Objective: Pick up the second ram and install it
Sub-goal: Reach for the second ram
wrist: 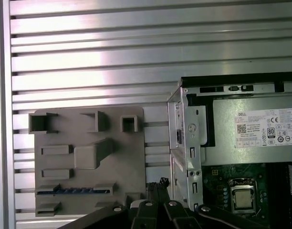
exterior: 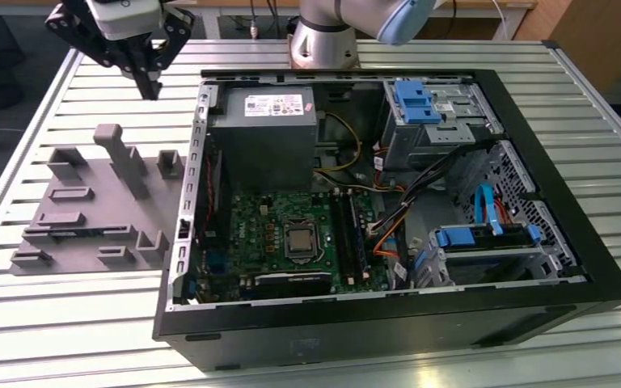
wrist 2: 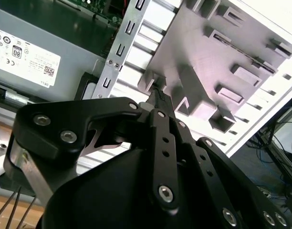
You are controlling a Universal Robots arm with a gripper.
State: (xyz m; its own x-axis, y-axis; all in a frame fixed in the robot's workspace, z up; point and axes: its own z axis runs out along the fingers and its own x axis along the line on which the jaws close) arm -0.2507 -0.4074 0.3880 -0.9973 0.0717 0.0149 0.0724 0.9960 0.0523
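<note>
Where we find the arm: black two-finger gripper (exterior: 151, 90) hangs above the ribbed aluminium table (exterior: 62, 323), near the tray's end.
Fingers: tips drawn together; we see nothing held.
Second ram (wrist: 72, 191): thin dark green strip, edge-up in a long slot of the flat grey plastic tray with upright pegs (wrist: 122, 167), apart from the gripper.
Open black computer case (exterior: 397, 323): just beside the tray, toward the exterior view's right.

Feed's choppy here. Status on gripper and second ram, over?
Gripper shut, empty, hovering near grey tray. Second ram edge-on in tray slot, untouched. Tray pegs stand close by slot.
</note>
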